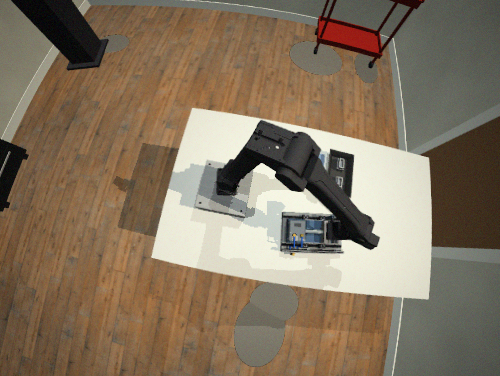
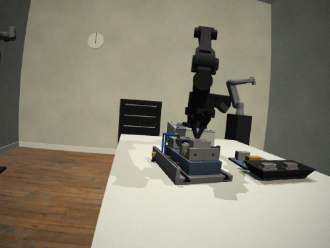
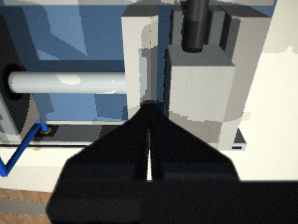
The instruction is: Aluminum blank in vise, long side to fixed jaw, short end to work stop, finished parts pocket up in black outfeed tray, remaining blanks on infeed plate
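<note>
My gripper (image 2: 198,135) (image 3: 149,112) is shut with nothing between its fingers. It points down into the vise (image 1: 300,231) (image 2: 198,166). In the wrist view its tips rest at the near end of the vise's moving jaw (image 3: 140,55), which stands alongside the larger gray blank. A pale rod (image 3: 70,82) reaches the moving jaw from the side with the blue hose (image 3: 20,152). A dark rod (image 3: 195,22) shows at the far end of the blank. The black outfeed tray (image 1: 351,182) (image 2: 280,173) holds two pocketed parts (image 2: 268,165) (image 2: 290,163). The infeed plate (image 2: 235,160) carries a gray blank (image 2: 242,154) and a brass blank (image 2: 253,157).
The arm stands on a gray base plate (image 1: 205,200) at the table's left part. A black cabinet (image 2: 140,117) and another arm on a pedestal (image 2: 237,123) stand behind the table. A red cart (image 1: 350,35) stands on the floor beyond it.
</note>
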{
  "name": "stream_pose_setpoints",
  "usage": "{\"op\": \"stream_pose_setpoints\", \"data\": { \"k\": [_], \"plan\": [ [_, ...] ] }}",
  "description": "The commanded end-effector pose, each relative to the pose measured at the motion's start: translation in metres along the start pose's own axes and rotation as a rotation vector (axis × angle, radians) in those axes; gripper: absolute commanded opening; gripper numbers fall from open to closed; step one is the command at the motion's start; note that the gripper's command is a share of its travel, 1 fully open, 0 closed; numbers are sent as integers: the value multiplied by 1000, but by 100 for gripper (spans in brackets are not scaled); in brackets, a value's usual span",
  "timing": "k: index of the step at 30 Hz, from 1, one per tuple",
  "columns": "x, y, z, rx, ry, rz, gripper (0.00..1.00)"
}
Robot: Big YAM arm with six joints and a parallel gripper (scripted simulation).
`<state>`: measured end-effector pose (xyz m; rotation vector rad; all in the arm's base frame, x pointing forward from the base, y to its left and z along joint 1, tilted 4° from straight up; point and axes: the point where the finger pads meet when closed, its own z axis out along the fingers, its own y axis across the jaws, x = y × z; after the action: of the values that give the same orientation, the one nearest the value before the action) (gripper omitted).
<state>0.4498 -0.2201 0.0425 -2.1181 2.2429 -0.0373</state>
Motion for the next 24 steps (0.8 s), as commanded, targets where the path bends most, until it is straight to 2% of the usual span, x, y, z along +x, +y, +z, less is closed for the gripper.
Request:
{"op": "stream_pose_setpoints", "data": {
  "k": [1, 10, 24],
  "plan": [
    [11, -24, -12, 48, 19, 8, 0],
    [10, -19, -8, 36, 14, 9, 0],
    [9, -18, -12, 42, 16, 8, 0]
  ]
}}
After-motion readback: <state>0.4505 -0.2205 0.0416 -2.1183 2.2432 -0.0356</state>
